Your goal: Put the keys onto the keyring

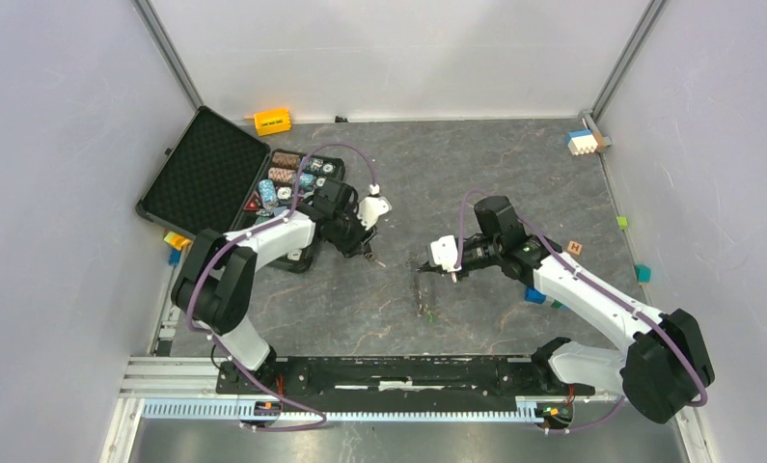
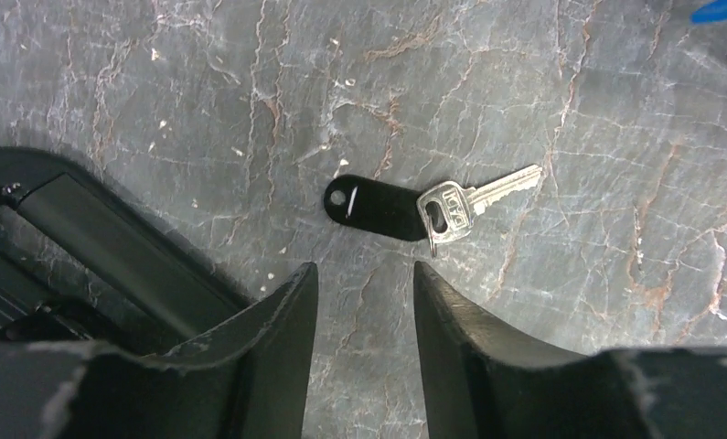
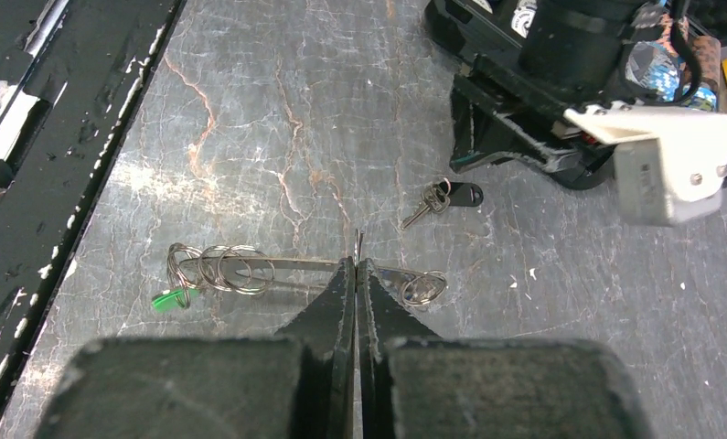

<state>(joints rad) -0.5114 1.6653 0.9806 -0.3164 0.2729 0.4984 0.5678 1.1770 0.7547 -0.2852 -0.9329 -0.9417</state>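
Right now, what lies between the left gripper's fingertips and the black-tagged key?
Nothing: bare grey tabletop separates the left gripper from the black-tagged key, clear in the left wrist view.

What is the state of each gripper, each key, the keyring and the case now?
left gripper, open above the black key.
right gripper, shut, above the keyring.
black key, lying loose on the table.
green key, on a ring of the keyring.
case, lid open.

Top view high above whole table (image 1: 398, 154), wrist views close, angled down, both showing the black-tagged key (image 2: 455, 215)
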